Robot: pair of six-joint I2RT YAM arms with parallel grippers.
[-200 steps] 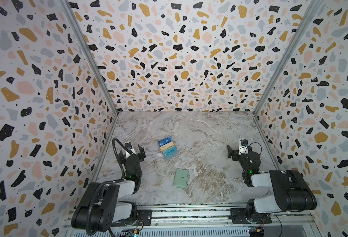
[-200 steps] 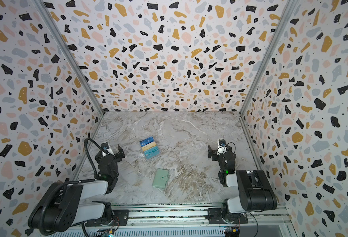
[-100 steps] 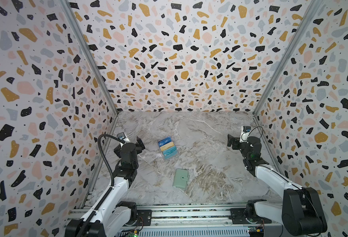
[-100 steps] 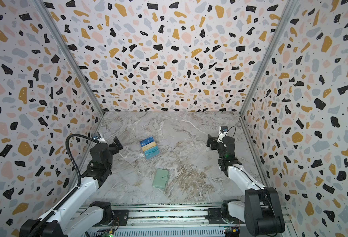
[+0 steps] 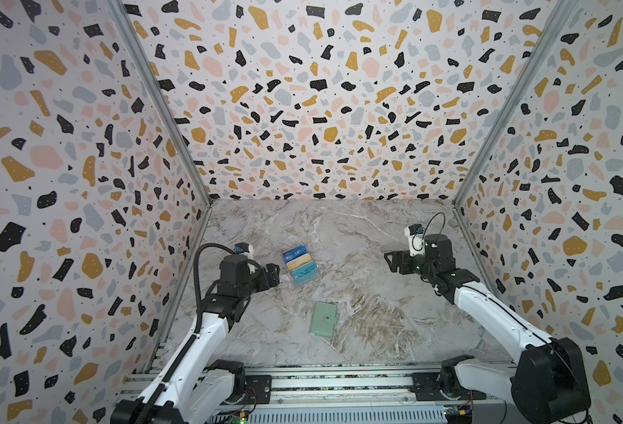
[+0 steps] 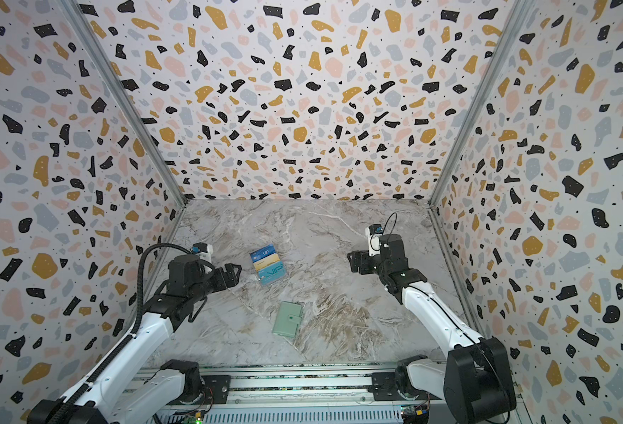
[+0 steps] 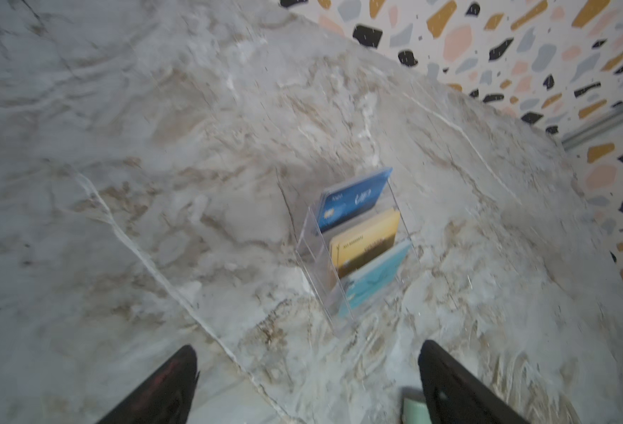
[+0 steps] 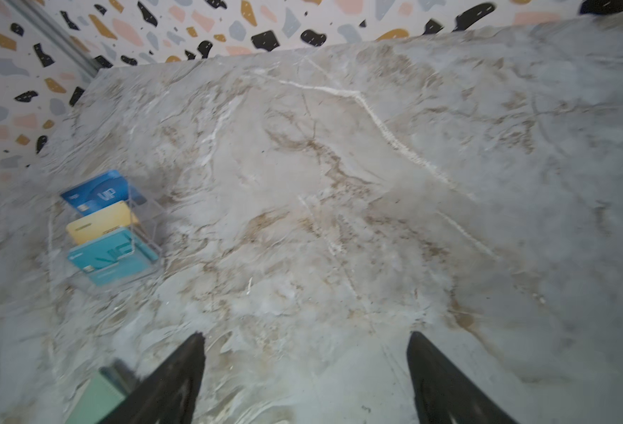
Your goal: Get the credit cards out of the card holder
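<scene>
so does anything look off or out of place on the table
Nothing spilled or broken. The three cards stand in the tiers of the clear stand, which sits skewed to the table edges; the green wallet lies closed and flat nearer the front, also skewed. Left pincer and right pincer are open and empty.

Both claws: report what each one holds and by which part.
Nothing is held. The left claw and the right claw are both open and empty; the credit cards sit untouched in the clear stand.

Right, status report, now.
Left gripper and right gripper open, empty. Blue, gold and teal plastic cards sit upright in clear tiered plastic stand. Closed mint-green wallet lies apart; nothing blocking.
</scene>
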